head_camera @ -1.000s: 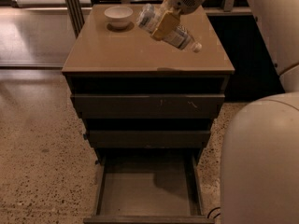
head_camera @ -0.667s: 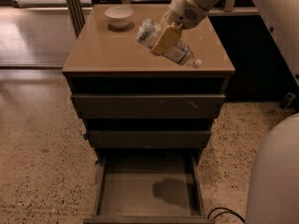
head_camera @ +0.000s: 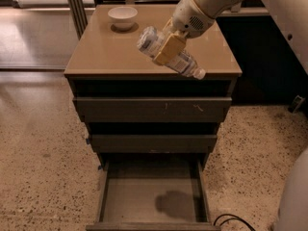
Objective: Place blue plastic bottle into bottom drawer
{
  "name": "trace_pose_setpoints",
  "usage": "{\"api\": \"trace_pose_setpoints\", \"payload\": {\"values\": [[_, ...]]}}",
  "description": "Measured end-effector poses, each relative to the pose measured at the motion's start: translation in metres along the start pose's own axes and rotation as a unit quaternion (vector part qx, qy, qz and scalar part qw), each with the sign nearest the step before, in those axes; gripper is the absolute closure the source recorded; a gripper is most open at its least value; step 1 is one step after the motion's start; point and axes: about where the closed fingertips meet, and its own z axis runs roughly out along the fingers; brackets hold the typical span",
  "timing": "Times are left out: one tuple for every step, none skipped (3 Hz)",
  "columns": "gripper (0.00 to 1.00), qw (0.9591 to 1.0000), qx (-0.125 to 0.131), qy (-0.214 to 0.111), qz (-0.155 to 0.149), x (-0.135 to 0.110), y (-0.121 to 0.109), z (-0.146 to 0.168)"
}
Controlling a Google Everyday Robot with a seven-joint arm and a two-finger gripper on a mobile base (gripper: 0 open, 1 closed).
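Note:
My gripper (head_camera: 167,48) is shut on the blue plastic bottle (head_camera: 150,40) and holds it in the air above the front part of the cabinet top (head_camera: 106,57). The bottle lies tilted, its white cap (head_camera: 198,74) pointing down to the right over the top's front edge. The tan fingers (head_camera: 168,48) clamp its middle. The bottom drawer (head_camera: 144,196) is pulled open below, a shallow grey tray with nothing in it but the shadow of the bottle.
A white bowl (head_camera: 122,17) stands at the back left of the cabinet top. Two shut drawers (head_camera: 151,110) sit above the open one. A black cable (head_camera: 231,220) lies on the speckled floor at the lower right. My white body fills the right edge.
The gripper with the bottle has moved forward and down, from over the middle of the top to over its front edge. The shadow in the drawer has grown darker.

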Motion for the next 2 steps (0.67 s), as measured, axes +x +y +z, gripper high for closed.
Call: {"api": "trace_pose_setpoints", "payload": {"values": [[1.0,0.9998,-0.003,-0.019,0.006,-0.001,0.032,0.011],[1.0,0.9998,-0.013,-0.006,0.014,0.018,0.053,0.048]]}}
